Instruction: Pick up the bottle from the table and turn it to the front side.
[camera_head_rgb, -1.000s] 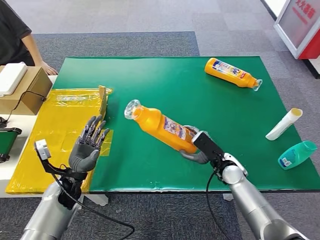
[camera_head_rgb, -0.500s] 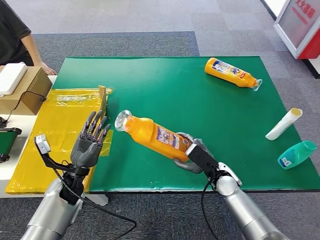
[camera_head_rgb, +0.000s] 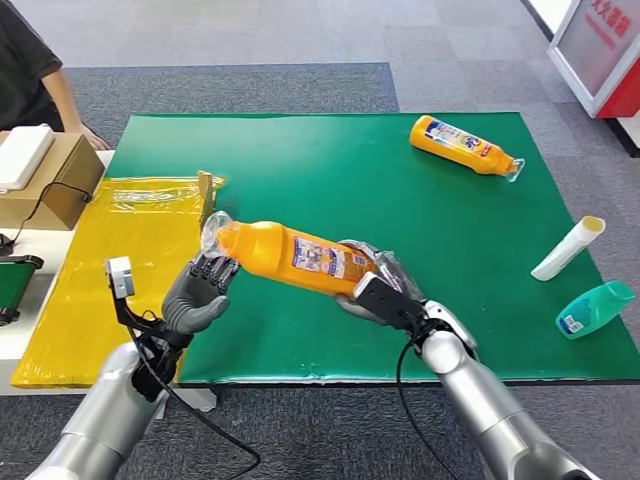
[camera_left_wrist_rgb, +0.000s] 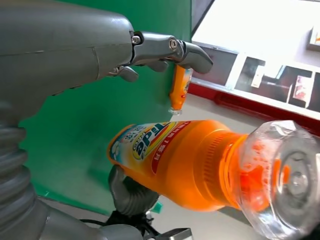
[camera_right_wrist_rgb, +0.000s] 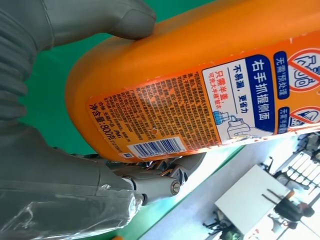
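orange bottle (camera_head_rgb: 290, 255), clear cap (camera_head_rgb: 213, 232), green mat (camera_head_rgb: 362, 170)

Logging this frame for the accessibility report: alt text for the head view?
The right hand holds an orange bottle by its base, lifted sideways over the green mat, clear cap toward the left hand. A second orange bottle lies at the mat's far right.

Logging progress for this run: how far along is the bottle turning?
Done: the right hand holds the orange bottle off the green mat. In hand: the left hand reaches at its clear cap. Left: turning it; the right wrist view shows the barcode label.
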